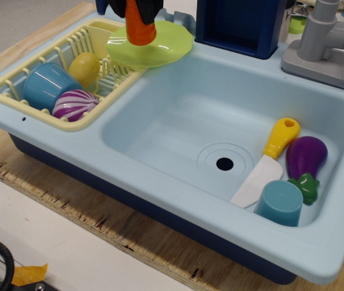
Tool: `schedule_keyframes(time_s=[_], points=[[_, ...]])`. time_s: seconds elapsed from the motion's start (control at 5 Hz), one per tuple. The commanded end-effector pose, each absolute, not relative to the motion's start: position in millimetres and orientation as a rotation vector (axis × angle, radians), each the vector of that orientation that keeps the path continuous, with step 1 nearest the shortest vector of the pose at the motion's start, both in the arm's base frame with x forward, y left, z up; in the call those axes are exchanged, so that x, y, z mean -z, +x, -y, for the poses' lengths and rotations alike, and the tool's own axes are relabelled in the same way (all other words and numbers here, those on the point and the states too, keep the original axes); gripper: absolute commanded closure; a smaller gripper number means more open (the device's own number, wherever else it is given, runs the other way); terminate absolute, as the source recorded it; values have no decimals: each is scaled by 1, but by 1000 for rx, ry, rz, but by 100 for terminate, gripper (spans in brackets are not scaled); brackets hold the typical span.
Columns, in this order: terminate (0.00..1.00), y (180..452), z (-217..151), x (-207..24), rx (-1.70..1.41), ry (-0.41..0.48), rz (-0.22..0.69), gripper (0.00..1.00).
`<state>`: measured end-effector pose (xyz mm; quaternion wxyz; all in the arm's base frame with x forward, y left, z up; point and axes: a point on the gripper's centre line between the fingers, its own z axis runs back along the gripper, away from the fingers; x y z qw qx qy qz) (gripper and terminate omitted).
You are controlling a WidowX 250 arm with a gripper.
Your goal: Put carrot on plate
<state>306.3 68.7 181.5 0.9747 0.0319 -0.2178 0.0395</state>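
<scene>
The orange carrot (139, 26) hangs point-up, wide end down, in my black gripper (136, 7) at the top edge of the view. The gripper is shut on it; most of the gripper is cut off by the frame. The carrot's lower end is over the left part of the lime-green plate (159, 45), which rests on the far right corner of the yellow dish rack (14, 100). I cannot tell whether the carrot touches the plate.
The rack holds a blue cup (43, 86), a yellow fruit (84, 68) and a purple striped toy (74, 104). The light-blue sink (159, 127) holds a yellow-handled knife (267, 157), a purple eggplant (306, 160) and a blue cup (279, 204). A grey faucet (328, 42) stands at the back right.
</scene>
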Motion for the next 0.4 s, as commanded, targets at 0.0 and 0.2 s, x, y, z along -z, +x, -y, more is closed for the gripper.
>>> schedule_keyframes(time_s=[0.0,0.2], points=[[0,316,-79,-188,-81,52,471,100],[100,318,-78,-184,-64,22,467,0]])
